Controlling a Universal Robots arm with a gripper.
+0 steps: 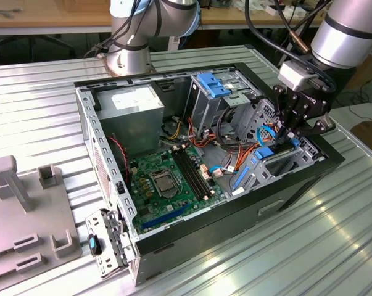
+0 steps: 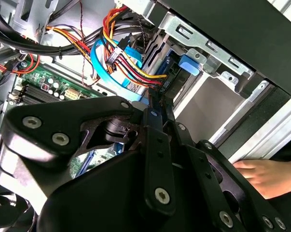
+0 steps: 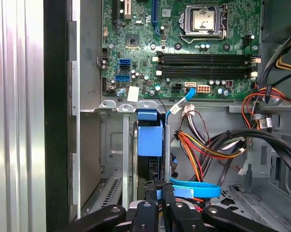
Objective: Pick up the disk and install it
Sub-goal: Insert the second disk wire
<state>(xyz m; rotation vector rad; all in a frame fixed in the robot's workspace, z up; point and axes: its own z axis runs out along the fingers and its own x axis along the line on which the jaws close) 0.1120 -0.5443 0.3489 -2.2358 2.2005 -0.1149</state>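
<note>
One end effector (image 3: 157,191) is lowered into the open computer case (image 1: 297,179), its two fingers clenched on the edge of the disk (image 3: 150,140), which stands on edge in the drive bay beside the case's side wall. Past the disk lie bundled power cables (image 3: 208,145) and a blue data cable (image 3: 181,101), then the green motherboard (image 3: 184,53). A person's hand (image 2: 266,176) rests just outside the case wall
</note>
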